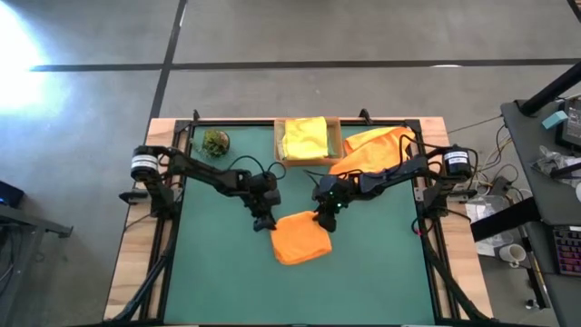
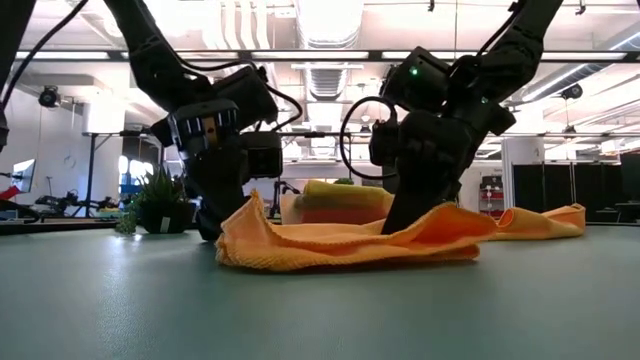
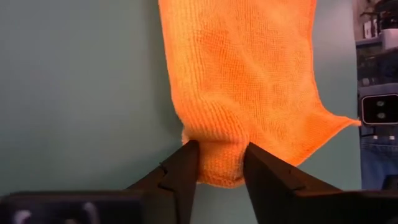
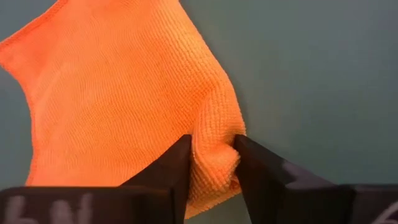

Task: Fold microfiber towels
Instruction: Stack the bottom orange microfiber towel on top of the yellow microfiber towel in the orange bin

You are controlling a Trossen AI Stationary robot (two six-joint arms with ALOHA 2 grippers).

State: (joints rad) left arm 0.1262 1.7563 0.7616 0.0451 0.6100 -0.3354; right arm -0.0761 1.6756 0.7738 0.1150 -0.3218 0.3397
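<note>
The left pincer (image 3: 217, 165) and right pincer (image 4: 211, 158) each close around a corner of the folded orange microfiber towel (image 1: 301, 240) on the green worktop (image 1: 218, 282).

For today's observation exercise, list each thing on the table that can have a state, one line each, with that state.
Orange towel: folded over, lying on the mat, two corners between closing fingers.
Left gripper: fingers closing on a towel corner.
Right gripper: fingers closing on another corner.
Second orange towel: unfolded, crumpled beside the tray.
Yellow towel: lying in the tray.
Plant: upright.
</note>
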